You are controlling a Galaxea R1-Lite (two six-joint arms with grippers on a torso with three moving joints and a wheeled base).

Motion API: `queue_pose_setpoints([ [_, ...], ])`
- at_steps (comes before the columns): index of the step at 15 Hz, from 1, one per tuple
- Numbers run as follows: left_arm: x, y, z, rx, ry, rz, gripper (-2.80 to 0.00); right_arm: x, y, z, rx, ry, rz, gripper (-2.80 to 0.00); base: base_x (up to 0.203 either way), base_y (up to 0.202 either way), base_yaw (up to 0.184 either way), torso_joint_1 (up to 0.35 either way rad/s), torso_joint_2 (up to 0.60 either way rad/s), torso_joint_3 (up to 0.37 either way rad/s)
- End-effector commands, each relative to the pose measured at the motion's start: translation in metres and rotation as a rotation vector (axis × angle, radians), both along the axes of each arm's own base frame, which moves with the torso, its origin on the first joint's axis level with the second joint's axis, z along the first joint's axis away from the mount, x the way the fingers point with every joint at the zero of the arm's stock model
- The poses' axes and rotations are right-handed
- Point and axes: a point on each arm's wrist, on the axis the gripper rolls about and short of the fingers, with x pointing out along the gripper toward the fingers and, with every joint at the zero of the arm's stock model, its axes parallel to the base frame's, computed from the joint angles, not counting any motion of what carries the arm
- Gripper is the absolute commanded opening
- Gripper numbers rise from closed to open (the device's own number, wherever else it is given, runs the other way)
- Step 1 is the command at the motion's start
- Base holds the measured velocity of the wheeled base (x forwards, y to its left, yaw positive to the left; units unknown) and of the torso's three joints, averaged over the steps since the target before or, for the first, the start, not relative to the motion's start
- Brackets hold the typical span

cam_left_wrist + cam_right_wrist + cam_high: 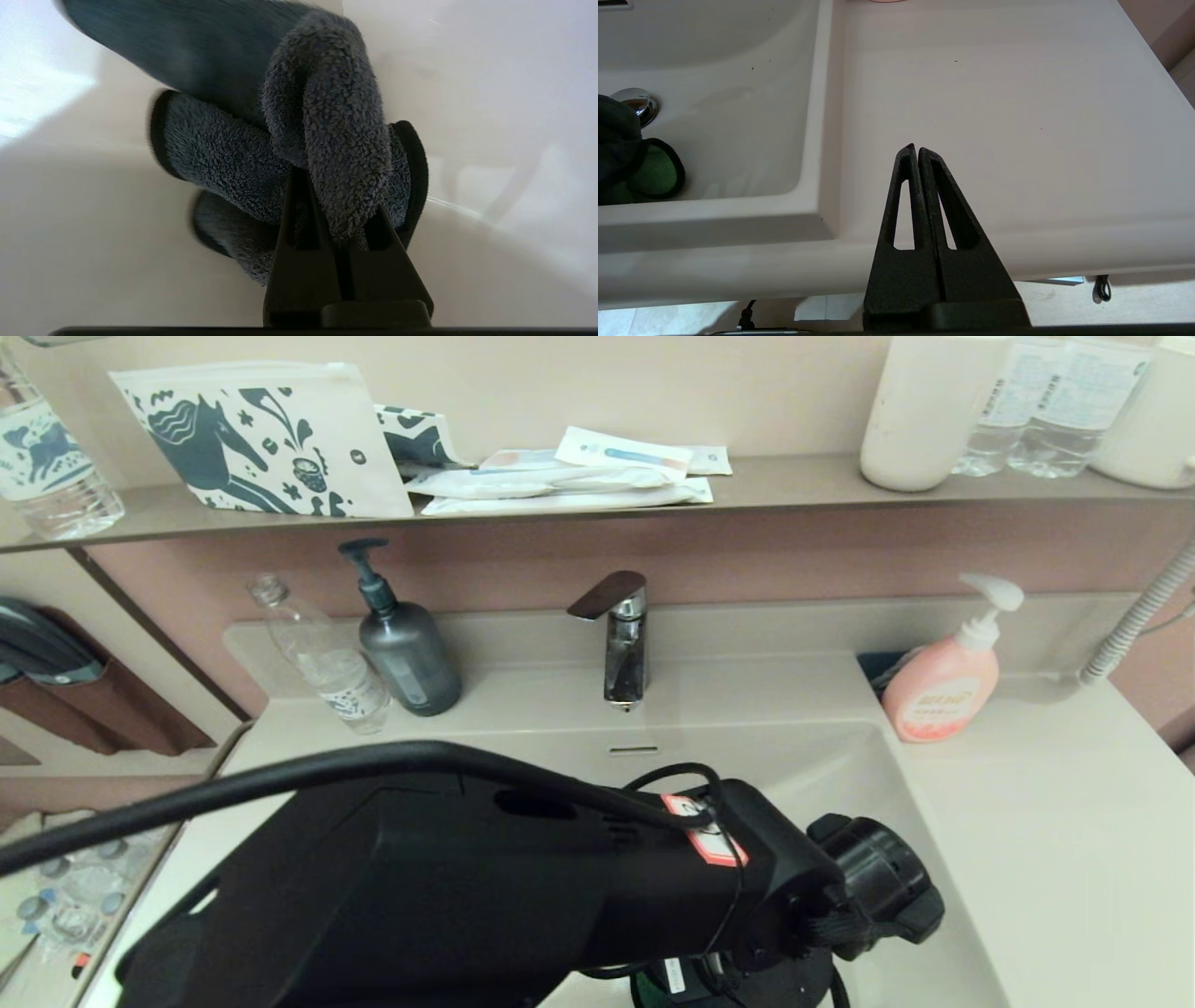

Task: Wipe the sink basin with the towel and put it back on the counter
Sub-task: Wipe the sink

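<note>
My left arm (523, 887) reaches down into the sink basin (840, 775) and hides most of it in the head view. My left gripper (338, 200) is shut on the towel (327, 121), a bunched dark grey cloth that presses against the off-white basin wall (490, 116). In the right wrist view the towel's green face (651, 172) lies on the basin floor (738, 121) close to the chrome drain plug (637, 103). My right gripper (915, 148) is shut and empty, over the front edge of the counter (994, 93) to the right of the basin.
A chrome faucet (624, 639) stands behind the basin. A pink soap dispenser (943, 686) sits at the back right of the counter, and a grey pump bottle (406, 653) and a clear bottle (322, 658) at the back left. The shelf (794, 485) above holds packets and bottles.
</note>
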Motion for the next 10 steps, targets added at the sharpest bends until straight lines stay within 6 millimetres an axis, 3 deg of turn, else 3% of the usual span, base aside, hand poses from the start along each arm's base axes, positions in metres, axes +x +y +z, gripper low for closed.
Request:
queue_pose_setpoints([
  [1,-0.002,-0.012,-0.005,-0.005,-0.002,-0.004,-2.8,0.0,0.0,0.0,0.0,0.001,0.0,-2.8,0.0,0.0,0.0,0.0,0.0,0.0],
  [5,-0.006,-0.02,-0.017,0.042,0.019,-0.017,-2.8,0.0,0.0,0.0,0.0,0.0,0.0,-2.8,0.0,0.0,0.0,0.0,0.0,0.0],
  [8,-0.014,-0.021,-0.01,0.034,0.016,-0.036,-2.8,0.0,0.0,0.0,0.0,0.002,0.0,-2.8,0.0,0.0,0.0,0.0,0.0,0.0],
  [10,-0.019,-0.021,0.004,-0.029,0.047,-0.056,-2.8,0.0,0.0,0.0,0.0,0.001,0.0,-2.8,0.0,0.0,0.0,0.0,0.0,0.0],
])
